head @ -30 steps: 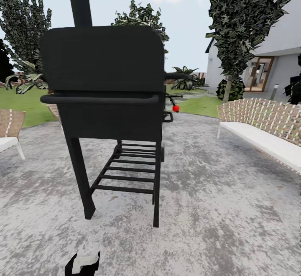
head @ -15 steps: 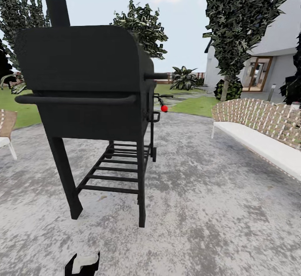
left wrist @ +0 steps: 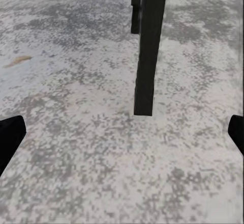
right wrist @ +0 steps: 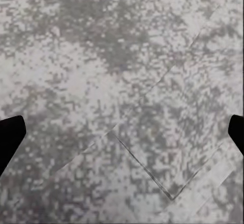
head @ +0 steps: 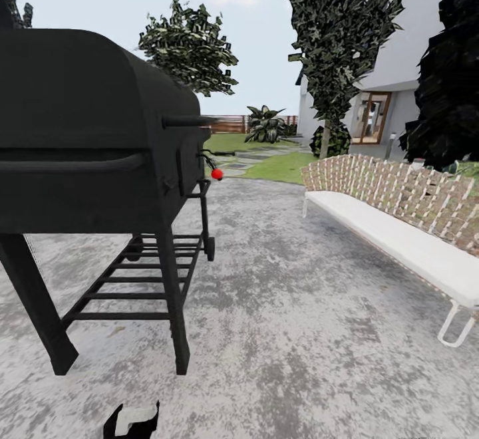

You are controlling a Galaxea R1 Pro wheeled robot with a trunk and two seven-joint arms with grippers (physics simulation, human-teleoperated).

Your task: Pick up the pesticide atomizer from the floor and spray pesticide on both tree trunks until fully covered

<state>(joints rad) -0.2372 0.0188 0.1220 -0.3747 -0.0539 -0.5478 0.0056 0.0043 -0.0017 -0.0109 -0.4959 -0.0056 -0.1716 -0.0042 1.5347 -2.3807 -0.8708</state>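
A small dark object with a red tip [head: 216, 173] shows just past the black grill's right end; it looks like a lever on the grill. The task's trees and their trunks are out of view. Green lawn [head: 283, 166] lies far ahead. My left gripper [left wrist: 122, 137] hangs open over grey paving close to a grill leg [left wrist: 148, 46]. A white-and-black part of the left gripper [head: 133, 419] shows low in the head view. My right gripper [right wrist: 122, 135] is open over bare paving.
A big black grill [head: 86, 133] on thin legs stands close at the left. A white-cushioned woven bench [head: 392, 226] lines the right. Grey stone paving [head: 293, 306] runs between them toward the lawn. Dark narrow trees [head: 339, 33], a white house [head: 412, 60] and a slat fence [head: 229, 123] stand beyond.
The whole view has swung right and moved nearer: the grill has slid to the left and grown, and more of the bench shows. Both grippers look unchanged.
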